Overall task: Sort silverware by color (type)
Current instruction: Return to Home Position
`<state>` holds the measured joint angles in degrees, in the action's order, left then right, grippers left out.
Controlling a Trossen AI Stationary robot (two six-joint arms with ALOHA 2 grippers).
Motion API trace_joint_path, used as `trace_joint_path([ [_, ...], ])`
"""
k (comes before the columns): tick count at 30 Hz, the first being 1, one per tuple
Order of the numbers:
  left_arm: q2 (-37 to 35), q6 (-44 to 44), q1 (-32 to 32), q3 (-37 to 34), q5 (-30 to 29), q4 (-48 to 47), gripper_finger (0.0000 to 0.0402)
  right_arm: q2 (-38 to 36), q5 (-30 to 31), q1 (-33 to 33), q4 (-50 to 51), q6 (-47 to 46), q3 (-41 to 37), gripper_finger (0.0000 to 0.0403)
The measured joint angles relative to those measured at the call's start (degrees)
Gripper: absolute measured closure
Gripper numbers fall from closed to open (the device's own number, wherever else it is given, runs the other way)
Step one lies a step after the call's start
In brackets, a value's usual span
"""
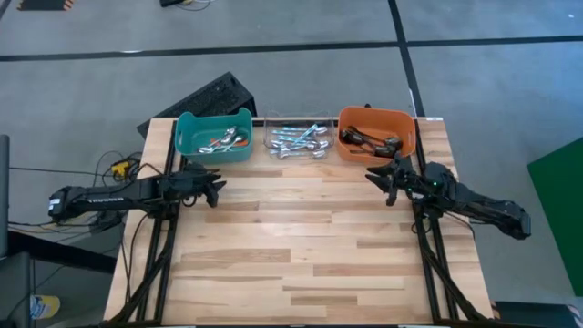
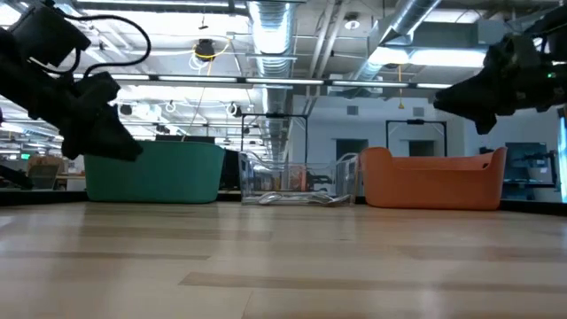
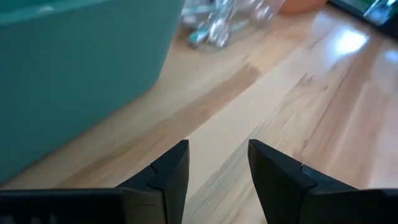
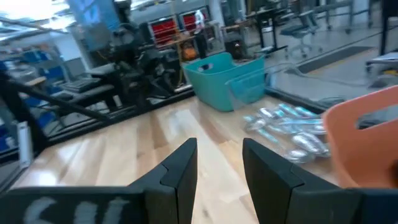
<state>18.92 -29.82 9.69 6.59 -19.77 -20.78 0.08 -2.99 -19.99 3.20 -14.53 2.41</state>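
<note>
Left gripper [image 1: 217, 188] spread by teal bin [image 1: 214, 146], right gripper [image 1: 381, 180] spread by orange bin [image 1: 405, 137], spoons [image 1: 299, 141] binned at far edge of table [image 1: 301, 246]

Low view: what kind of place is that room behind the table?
Probably a robotics lab in a big industrial hall: bare ceiling ducts overhead, a grey floor marked with dark lines, and more dark machinery beyond the wooden table.

The orange-red spoons [image 1: 221, 141] lie in the teal bin [image 1: 186, 132], the teal-blue spoons [image 1: 296, 142] in the clear bin [image 1: 301, 121], and the dark spoons [image 1: 369, 139], seemingly tangled, in the orange bin [image 1: 409, 135].
</note>
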Motion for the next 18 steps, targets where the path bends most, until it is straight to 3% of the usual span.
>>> trace_joint_path([
  [11,-10.9,0.0,0.0,0.0,-0.1,-0.1,0.0251,0.0,-0.1,10.1,-1.8,0.0,-0.3,0.0253],
  [18,-18.1,0.0,0.0,-0.1,-0.1,-0.1,0.0251,0.2,0.1,13.1,-4.9,0.0,-2.0,0.0253],
])
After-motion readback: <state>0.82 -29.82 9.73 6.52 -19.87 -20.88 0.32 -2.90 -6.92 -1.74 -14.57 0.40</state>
